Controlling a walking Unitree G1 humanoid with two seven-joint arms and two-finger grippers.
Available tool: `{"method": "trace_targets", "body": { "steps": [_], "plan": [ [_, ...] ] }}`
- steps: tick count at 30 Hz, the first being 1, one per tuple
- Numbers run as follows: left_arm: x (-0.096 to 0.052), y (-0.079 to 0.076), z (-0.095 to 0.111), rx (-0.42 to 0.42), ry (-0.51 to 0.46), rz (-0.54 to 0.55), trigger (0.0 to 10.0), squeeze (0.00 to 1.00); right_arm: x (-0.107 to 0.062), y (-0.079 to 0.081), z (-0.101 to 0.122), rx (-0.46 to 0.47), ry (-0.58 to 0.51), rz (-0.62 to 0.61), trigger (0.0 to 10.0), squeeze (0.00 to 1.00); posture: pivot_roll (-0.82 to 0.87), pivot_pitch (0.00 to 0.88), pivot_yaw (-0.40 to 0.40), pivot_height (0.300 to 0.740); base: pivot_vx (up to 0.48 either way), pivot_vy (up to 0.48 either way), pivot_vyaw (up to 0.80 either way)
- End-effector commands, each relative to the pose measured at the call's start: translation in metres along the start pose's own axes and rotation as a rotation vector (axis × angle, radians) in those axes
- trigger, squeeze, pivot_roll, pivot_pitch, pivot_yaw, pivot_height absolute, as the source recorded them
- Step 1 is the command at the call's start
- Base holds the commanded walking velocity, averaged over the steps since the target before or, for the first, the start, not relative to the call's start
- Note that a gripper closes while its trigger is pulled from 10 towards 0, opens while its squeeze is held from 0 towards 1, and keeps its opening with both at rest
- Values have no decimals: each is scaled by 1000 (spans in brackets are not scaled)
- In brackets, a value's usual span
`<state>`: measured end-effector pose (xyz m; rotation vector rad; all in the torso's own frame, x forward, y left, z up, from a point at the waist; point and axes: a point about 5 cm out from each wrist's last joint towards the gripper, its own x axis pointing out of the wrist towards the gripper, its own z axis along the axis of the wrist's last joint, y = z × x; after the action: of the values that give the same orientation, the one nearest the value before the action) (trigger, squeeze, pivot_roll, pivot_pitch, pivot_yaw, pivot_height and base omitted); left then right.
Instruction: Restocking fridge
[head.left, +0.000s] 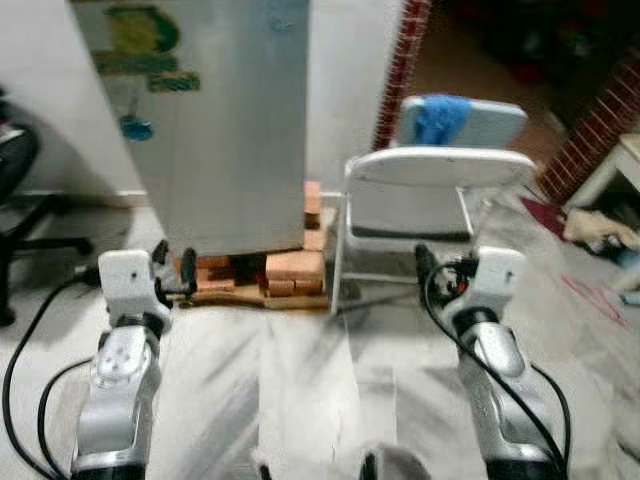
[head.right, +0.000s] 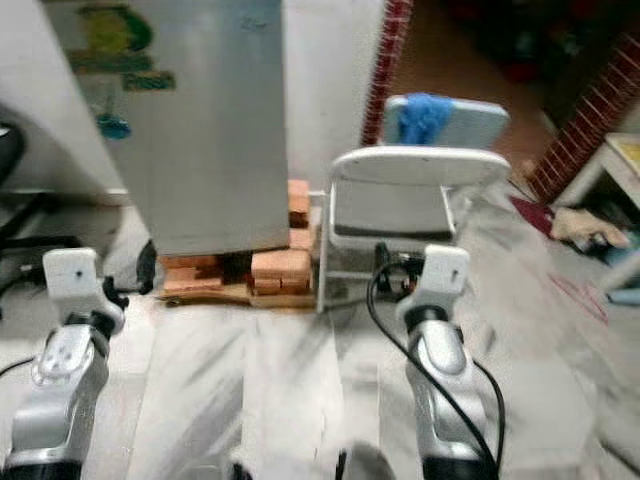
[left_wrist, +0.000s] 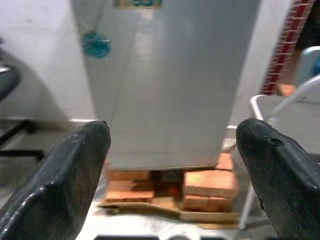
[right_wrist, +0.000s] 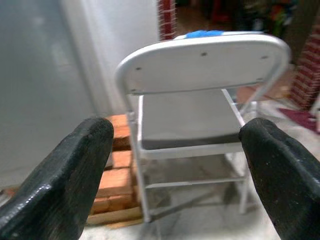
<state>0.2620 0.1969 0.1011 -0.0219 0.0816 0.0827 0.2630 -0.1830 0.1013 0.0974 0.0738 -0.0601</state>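
The grey fridge (head.left: 225, 120) stands straight ahead with its door shut, colourful stickers on its upper left, and its base raised on red bricks (head.left: 295, 270). My left gripper (head.left: 175, 262) is held low in front of the fridge's bottom edge. In the left wrist view it (left_wrist: 175, 127) is open, with nothing between its fingers. My right gripper (head.left: 440, 265) is also open and empty (right_wrist: 177, 125), pointing at a white folding chair (head.left: 430, 200) just right of the fridge.
A second chair back with a blue cloth (head.left: 440, 115) stands behind the folding chair. A black office chair (head.left: 15, 190) is at the far left and a red brick pillar (head.left: 400, 70) is behind. Cloth (head.left: 600, 230) lies on the floor at the right. Pale marble floor (head.left: 300, 380) lies ahead.
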Motion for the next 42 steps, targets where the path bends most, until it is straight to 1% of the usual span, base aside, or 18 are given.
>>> {"method": "trace_targets", "body": {
  "steps": [1,5,11,15,19,22,26,27,29,30,31,33,34,36,37,39,41,42],
  "plan": [
    [-2,-1,-2,0,13,-11,10000,0,0,-1,0,4,3,-9,10000,0,-32,52,10,740,0,480,0],
    [-2,1,-2,7,7,-11,10000,0,1,-3,-5,3,38,-34,10000,0,-28,50,9,740,0,480,0],
    [-2,7,-2,4,4,1,10000,0,0,-3,-4,28,26,-32,10000,0,-22,52,7,740,0,480,0],
    [-5,6,-4,-2,0,-35,10000,0,0,-4,-6,38,41,-34,10000,0,-21,48,5,740,0,480,0],
    [-5,6,-4,-2,0,-30,10000,0,1,-4,-5,2,34,-42,10000,0,-18,47,5,740,0,480,0],
    [-6,5,-5,-13,0,-34,10000,0,3,-2,-3,45,30,-15,10000,0,-16,46,2,740,0,480,0],
    [-7,5,-6,-28,2,-46,10000,0,4,-1,-3,28,35,-6,10000,0,-15,45,0,740,0,480,0],
    [-7,5,-5,-26,-2,-45,10000,0,4,0,-2,-1,25,-8,10000,0,-14,45,-1,740,0,480,0],
    [-8,5,-5,-28,-6,-45,10000,0,5,2,-2,-13,20,-9,10000,0,-14,45,-1,740,0,480,0],
    [-8,5,-5,-28,-6,-45,10000,0,5,2,-2,-10,22,-9,10000,0,-14,45,-1,740,0,480,0],
    [-8,5,-5,-28,-8,-46,10000,0,4,5,-4,91,47,5,10000,0,-15,47,-1,740,0,480,0],
    [-8,5,-5,-29,-10,-50,10000,0,4,4,-3,71,38,-1,10000,0,-15,48,-2,740,0,478,0],
    [-8,4,-5,-31,-11,-57,10000,0,3,3,-3,3,31,-10,10000,0,-15,48,-2,740,0,469,0],
    [-8,3,-4,-32,-15,-67,10000,0,0,5,-1,85,11,22,10000,0,-18,50,-2,740,0,458,0],
    [-8,2,-4,-33,-20,-74,10000,0,0,5,-1,93,12,23,10000,0,-18,54,-2,740,0,428,0],
    [-8,2,-3,-36,-23,-76,10000,0,1,5,0,58,10,34,10000,0,-19,54,-2,740,124,416,0],
    [-8,1,-3,-40,-24,-71,10000,0,1,7,-2,90,27,43,10000,0,-18,53,-2,740,262,401,-800],
    [-8,1,-3,-40,-24,-71,10000,0,1,7,-2,90,29,38,10000,0,-18,53,-2,740,262,401,-800]
  ]
}}
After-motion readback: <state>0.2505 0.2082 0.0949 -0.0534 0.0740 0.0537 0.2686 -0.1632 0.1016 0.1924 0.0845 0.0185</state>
